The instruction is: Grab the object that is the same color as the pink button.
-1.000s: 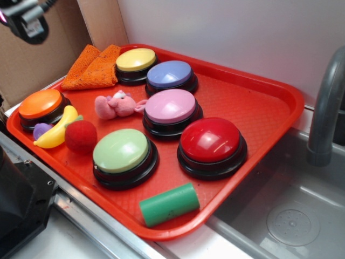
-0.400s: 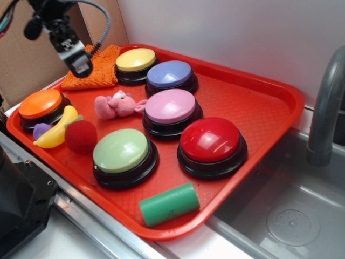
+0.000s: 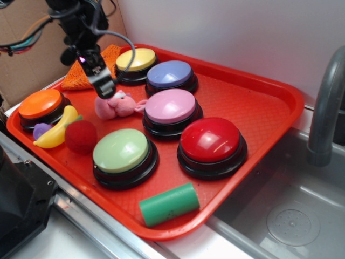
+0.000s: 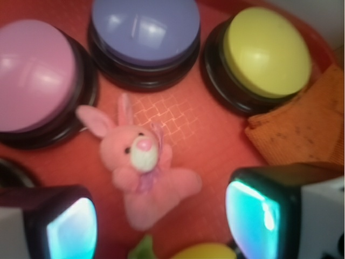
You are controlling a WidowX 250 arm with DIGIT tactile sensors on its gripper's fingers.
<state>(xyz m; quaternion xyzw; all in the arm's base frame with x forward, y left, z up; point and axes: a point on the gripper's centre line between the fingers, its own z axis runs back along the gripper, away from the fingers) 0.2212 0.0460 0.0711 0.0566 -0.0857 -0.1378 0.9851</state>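
Squeezed between pale pink dome button (image 4: pixel 35 75), lavender-blue dome button (image 4: pixel 144 32) and orange cloth (image 4: pixel 302 124). Small pink plush bunny (image 4: pixel 143 172), floppy ears, white muzzle. Black gripper (image 4: pixel 161 224) right above, jaws spread wide.

One camera stands off to the side, high up, and looks down at a slant over the whole red tray (image 3: pixel 269 102) and part of the sink (image 3: pixel 302 216). The other camera sits on the arm, very close, looking straight down. Both see the pink bunny (image 3: pixel 116 105) (image 4: pixel 141 172), the pink button (image 3: pixel 171 106) (image 4: pixel 33 73), the blue button (image 3: pixel 170 74) (image 4: pixel 144 29) and the yellow button (image 3: pixel 136 59) (image 4: pixel 267 51).
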